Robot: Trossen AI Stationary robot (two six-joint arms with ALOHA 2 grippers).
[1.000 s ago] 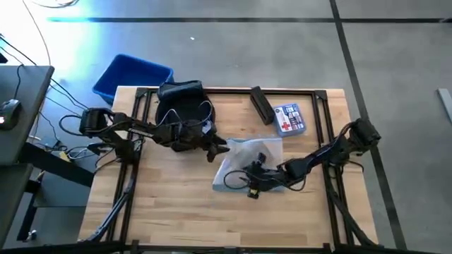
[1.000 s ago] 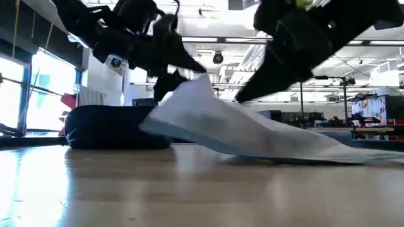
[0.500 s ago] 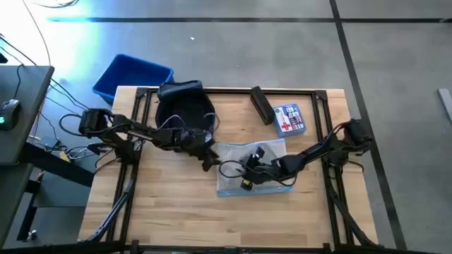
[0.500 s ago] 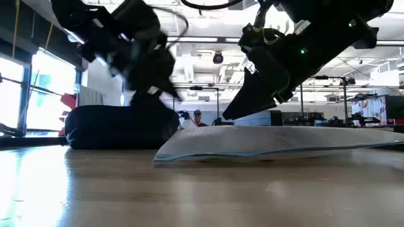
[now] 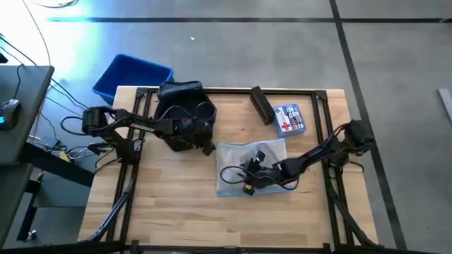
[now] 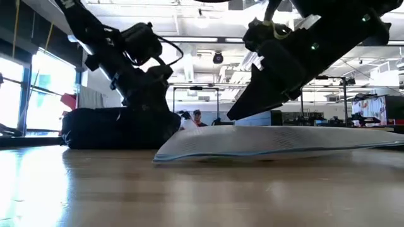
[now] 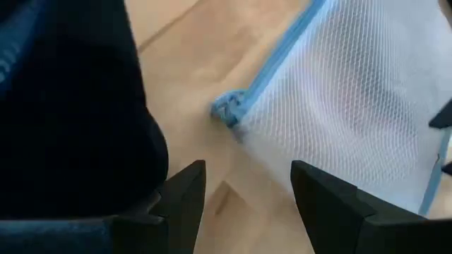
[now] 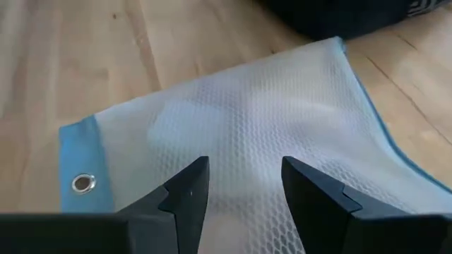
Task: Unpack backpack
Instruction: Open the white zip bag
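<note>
Backpack (image 5: 185, 113) is lying slumped on the wooden table (image 5: 162, 212), at the edge nearest the blue bin (image 5: 131, 76), which is sitting off the table just beyond the backpack. Left gripper (image 5: 206, 147) is hovering at the backpack's edge facing the mesh pouch (image 5: 236, 152), fingers (image 7: 185, 194) spread apart and grasping nothing. Mesh pouch is lying flat just beside the backpack, its blue-trimmed corner close to the dark fabric. Right gripper (image 5: 248, 176) is hanging over the pouch, farther from the backpack, fingers (image 8: 189, 194) parted and empty. First-aid kit (image 5: 289, 118) and a black case (image 5: 262, 104) are resting apart from the backpack.
</note>
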